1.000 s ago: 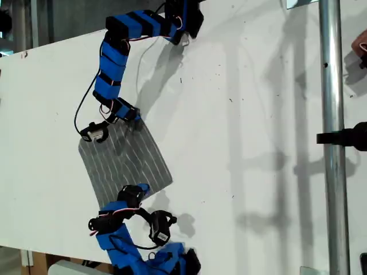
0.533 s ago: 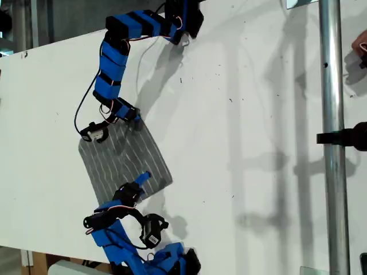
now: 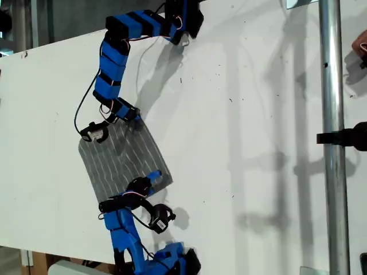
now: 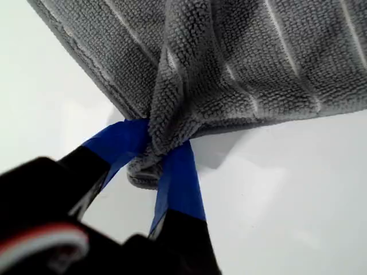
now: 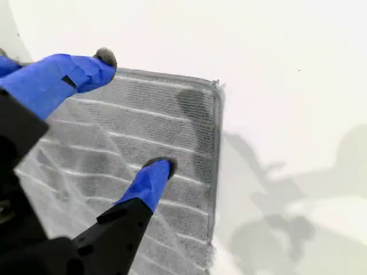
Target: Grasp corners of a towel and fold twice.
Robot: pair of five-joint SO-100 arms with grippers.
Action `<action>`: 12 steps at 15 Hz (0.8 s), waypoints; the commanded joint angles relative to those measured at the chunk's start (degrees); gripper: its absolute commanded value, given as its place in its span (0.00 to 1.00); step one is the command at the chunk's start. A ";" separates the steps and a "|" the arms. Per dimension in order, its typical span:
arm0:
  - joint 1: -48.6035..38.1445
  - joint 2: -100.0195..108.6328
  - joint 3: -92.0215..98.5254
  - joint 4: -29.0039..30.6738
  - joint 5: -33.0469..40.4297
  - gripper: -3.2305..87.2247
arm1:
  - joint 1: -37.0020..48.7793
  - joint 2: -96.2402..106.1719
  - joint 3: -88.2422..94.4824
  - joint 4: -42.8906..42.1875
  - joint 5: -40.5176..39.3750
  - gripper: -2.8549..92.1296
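Observation:
The grey striped towel (image 3: 123,160) lies flat on the white table at the exterior view's lower left. My first gripper (image 3: 133,120) sits at the towel's upper corner, shut on it. In the first wrist view that bunched corner (image 4: 166,123) is pinched between the blue fingers of my first gripper (image 4: 155,152), with the rest of the towel (image 4: 246,57) spreading beyond. My second gripper (image 3: 153,176) hangs open over the towel's lower part near the corner at the exterior view's right. In the second wrist view my second gripper (image 5: 135,112) has its blue fingertips spread above the towel (image 5: 172,126), short of the corner (image 5: 215,89).
The white table (image 3: 241,114) stretches bare to the exterior view's right. A vertical metal pole (image 3: 331,143) with a black clamp (image 3: 347,137) stands at that view's right. The table's near edge runs along that view's lower left by the second arm's base (image 3: 166,258).
The second arm has swung up from beside the towel's lower edge onto the towel, toward its corner at the exterior view's right. The first arm and its held corner have not moved.

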 commanded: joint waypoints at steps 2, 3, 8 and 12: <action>-0.35 -5.10 1.32 -5.62 -2.46 0.35 | -0.18 1.58 0.35 -0.26 -0.26 0.03; -0.79 -7.47 1.32 -6.77 -3.16 0.35 | -0.18 1.58 0.35 -0.26 -0.35 0.03; -2.55 -17.84 -1.41 -8.35 -1.85 0.33 | -0.44 2.37 1.32 -0.88 -0.62 0.03; -3.43 -18.37 -2.55 -8.53 -2.29 0.00 | -0.35 2.37 1.32 -1.05 -0.70 0.03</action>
